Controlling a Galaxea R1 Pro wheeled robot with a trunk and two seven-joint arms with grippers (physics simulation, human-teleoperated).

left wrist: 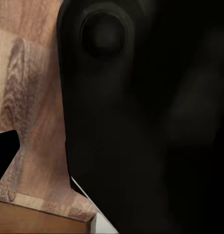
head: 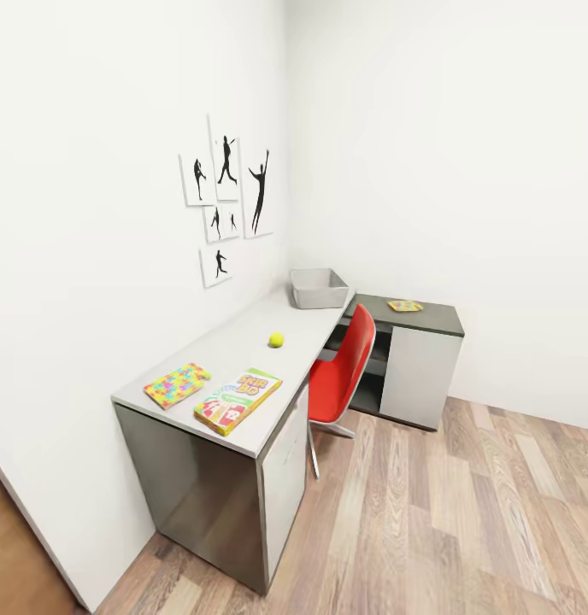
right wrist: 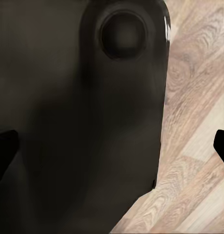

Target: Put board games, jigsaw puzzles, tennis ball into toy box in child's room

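Desk w/ board game marked "Skip-Bo", tennis ball.

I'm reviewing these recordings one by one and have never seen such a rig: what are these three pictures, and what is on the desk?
These are simulator renders from a wheeled robot with two arms. The large picture comes from its head camera, looking into a child's room. On the L-shaped table lie a jigsaw puzzle, a board game beside it, a tennis ball and a grey toy box at the corner. A second jigsaw puzzle lies on the dark part. A red chair stands at the desk. The other two pictures come from wrist cameras; each faces a dark robot part over the wood floor, so the grippers' state cannot be told.
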